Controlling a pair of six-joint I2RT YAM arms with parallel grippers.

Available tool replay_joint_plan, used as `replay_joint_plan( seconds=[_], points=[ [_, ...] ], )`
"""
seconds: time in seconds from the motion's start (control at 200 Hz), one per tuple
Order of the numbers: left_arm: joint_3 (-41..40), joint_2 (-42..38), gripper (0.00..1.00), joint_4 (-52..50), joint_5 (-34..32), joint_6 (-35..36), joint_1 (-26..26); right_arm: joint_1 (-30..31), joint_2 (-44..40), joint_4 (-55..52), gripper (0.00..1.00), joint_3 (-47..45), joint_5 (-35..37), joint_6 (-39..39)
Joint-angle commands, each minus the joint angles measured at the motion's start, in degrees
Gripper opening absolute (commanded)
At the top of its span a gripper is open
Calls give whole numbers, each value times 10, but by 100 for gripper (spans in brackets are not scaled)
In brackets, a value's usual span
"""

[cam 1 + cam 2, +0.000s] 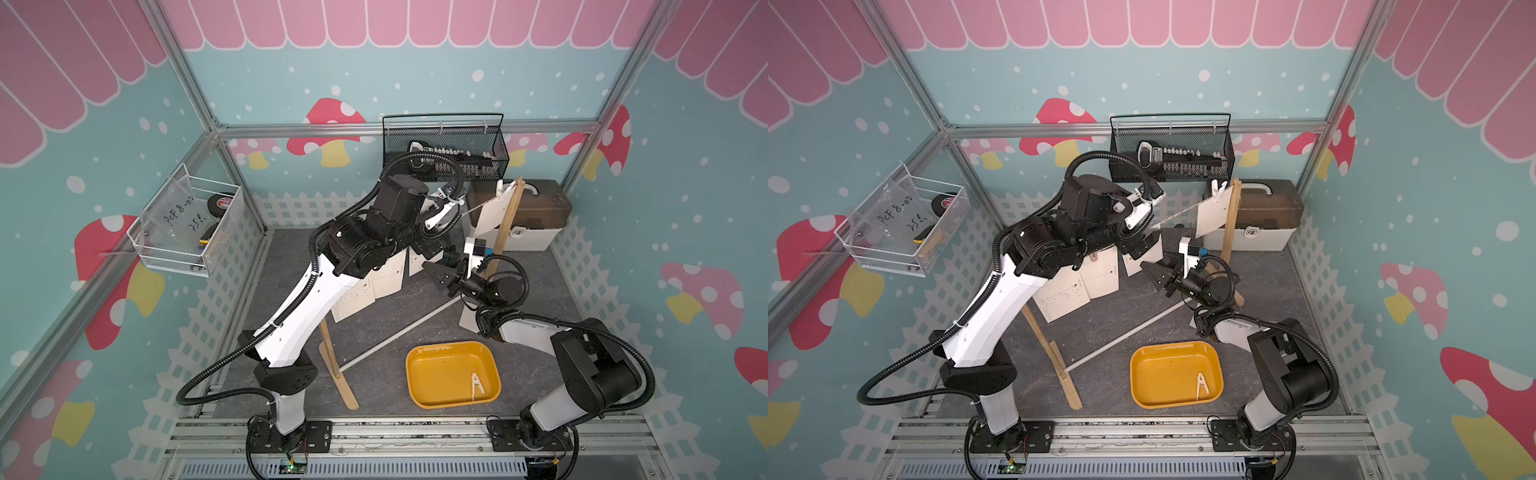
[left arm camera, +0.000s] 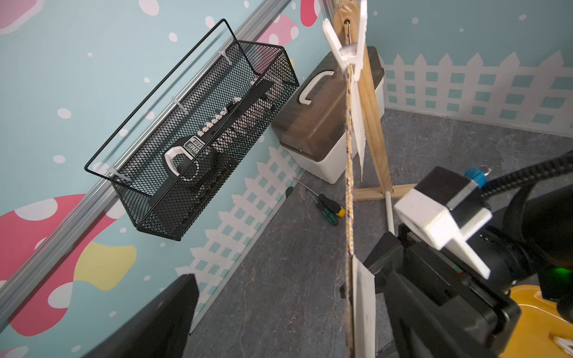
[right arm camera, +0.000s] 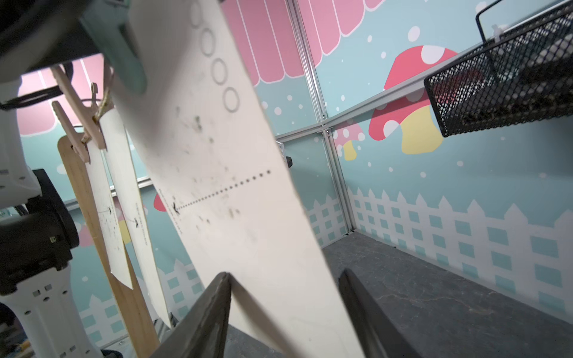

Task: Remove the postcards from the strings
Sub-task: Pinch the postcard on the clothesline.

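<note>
White dotted postcards (image 3: 217,186) hang pegged on the twine (image 2: 348,155); the nearest one's lower edge sits between the right pincer's (image 3: 286,272) jaws, which stand apart, not pinching; the left pincer (image 1: 446,205) gapes wide at the twine above. Behind the right pincer, toward the robot's base, the yellow tray (image 1: 415,374) holds one white clothespin (image 1: 476,386).

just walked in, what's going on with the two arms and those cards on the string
Two robot arms are taking postcards off a string stretched between wooden posts. The left gripper is up at the string, open, by a green clothespin that pins one postcard. The right gripper is at that card's lower edge, its fingers either side with a gap showing. The other postcards hang pinned, except one lying on the table. A yellow tray holds one white clothespin.
</note>
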Motion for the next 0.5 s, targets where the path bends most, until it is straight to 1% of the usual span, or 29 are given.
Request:
replay_joint_plan(
  seconds=[0.0,0.105,0.215,0.3,0.495],
  points=[
    [-10,-15,98,-3,9,10,5,2,-26,27,41,-20,10,-11],
    [-17,-20,98,-3,12,9,5,2,-36,27,34,-33,13,-13],
    [-21,-28,97,-3,42,-2,15,2,-41,27,26,-39,13,-15],
    [-23,-34,95,-4,79,-13,25,2,-42,27,22,-39,11,-15],
    [-30,-40,93,-14,116,-13,29,2,-44,26,14,-40,16,-15]
  ],
)
